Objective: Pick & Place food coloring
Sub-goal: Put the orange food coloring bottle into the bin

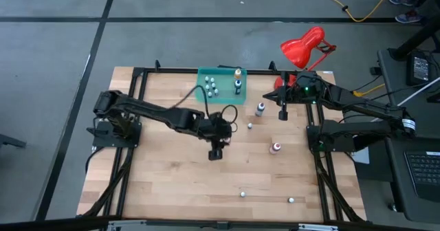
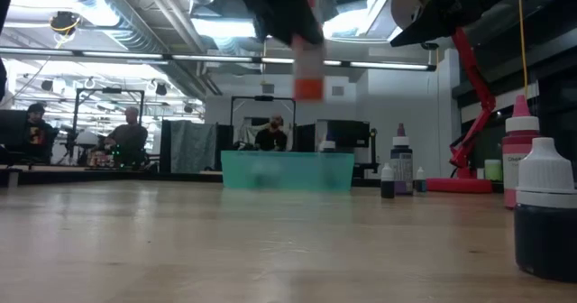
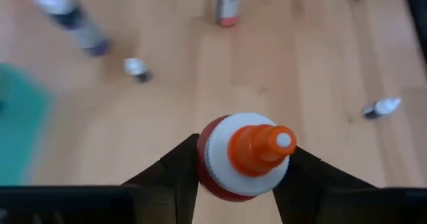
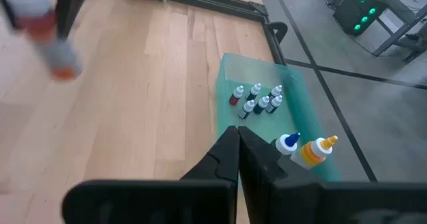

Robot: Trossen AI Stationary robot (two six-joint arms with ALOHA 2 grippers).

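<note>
Left gripper (image 3: 243,177) holds an orange-capped bottle (image 3: 245,156) above the worktop (image 1: 172,183).

Its jaws are partly closed, one on each side of the bottle's red-and-white body, and the low view shows the bottle lifted clear of the wood. The left arm reaches to mid-worktop, just in front of the teal tray (image 1: 221,85). In the tray stand a cluster of small bottles (image 4: 257,99), plus a blue-capped one (image 4: 287,143) and an orange one (image 4: 316,149). Other bottles stand or lie loose on the wood: a taller one (image 1: 260,108) near the tray, a pink one (image 1: 276,148) further forward, tiny ones (image 1: 243,193) near the front edge. The right gripper (image 4: 238,159), jaws pressed together and empty, hangs near the red lamp (image 1: 306,47).
</note>
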